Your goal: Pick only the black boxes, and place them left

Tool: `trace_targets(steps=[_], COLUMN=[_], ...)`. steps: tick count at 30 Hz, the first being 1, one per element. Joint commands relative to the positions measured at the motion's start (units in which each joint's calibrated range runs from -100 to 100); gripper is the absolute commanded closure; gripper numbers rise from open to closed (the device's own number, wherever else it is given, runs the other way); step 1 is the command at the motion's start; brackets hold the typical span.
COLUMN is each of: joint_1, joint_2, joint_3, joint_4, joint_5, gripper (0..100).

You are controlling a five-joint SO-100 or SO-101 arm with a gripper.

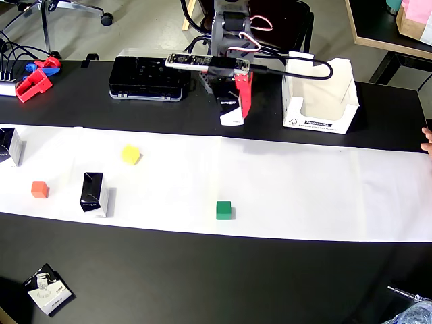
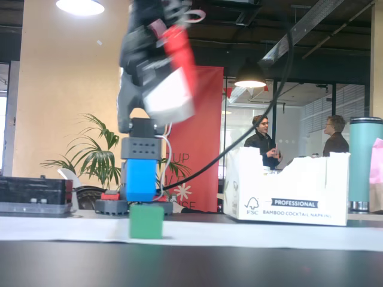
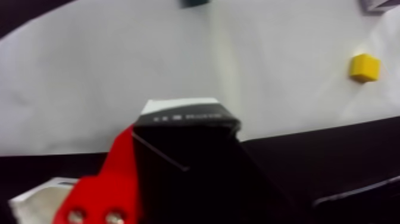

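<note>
Far left in the overhead view, one black box (image 1: 9, 146) stands at the edge of the white paper strip (image 1: 304, 196), and a second black box (image 1: 94, 194) stands upright further in, with an orange cube (image 1: 40, 190) between them and a yellow cube (image 1: 130, 154) just beyond. A green cube (image 1: 224, 210) sits alone near the strip's front edge.

Up at the back, the arm carries a third black box (image 1: 231, 111) in its gripper (image 1: 235, 108) — the red fingers are clamped on it, and the wrist view shows the box (image 3: 189, 149) filling the lower frame, held against a red finger (image 3: 113, 184). The grip looks to be on one corner region rather than square across the faces; that is a judgement, as the far finger is hidden.

The risks from here: a glossy carton held off-centre could twist or slip out during the short move to the white napkin carton. The landing zone is inside the napkin carton — a low approach could clip its rim. Set down tilted, this tall narrow carton would likely topple. To the right, the white napkin carton (image 1: 318, 94) stands just beside the arm, and the held box is to go into it.
</note>
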Motion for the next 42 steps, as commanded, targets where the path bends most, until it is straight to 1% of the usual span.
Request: trace_targets(steps=[1,4,7,11,14,16,18,24,25,28,30,32,34,37,40,42], joint_1=[-19.17,-31.47,-43.42,-59.88,-66.98,-69.84,-72.61,-75.39,-75.56,-76.95,-77.12,-77.64,-77.38,-75.65,-70.62,-63.61], joint_2=[-3.95,-3.87,-3.64,-2.14,6.32,12.64,18.8,35.64,37.45,40.85,41.01,40.93,39.03,28.76,19.28,13.43], joint_3=[-14.69,-17.53,-16.82,-16.29,-15.93,-17.17,-18.77,-29.67,-30.65,-32.86,-32.95,-32.86,-32.86,-31.98,-29.58,-27.19], joint_4=[3.35,3.35,3.35,3.11,3.03,2.95,2.95,3.51,4.3,6.37,6.37,6.69,6.77,7.32,12.09,14.48], joint_5=[-12.37,-18.21,-23.11,-28.42,-32.53,-33.53,-33.53,-33.11,-33.05,-33.0,-32.69,-29.9,-26.63,-22.42,-18.11,-14.48], gripper=[94,94,94,94,94,94,94,93,90,72,63,59,58,58,58,58])
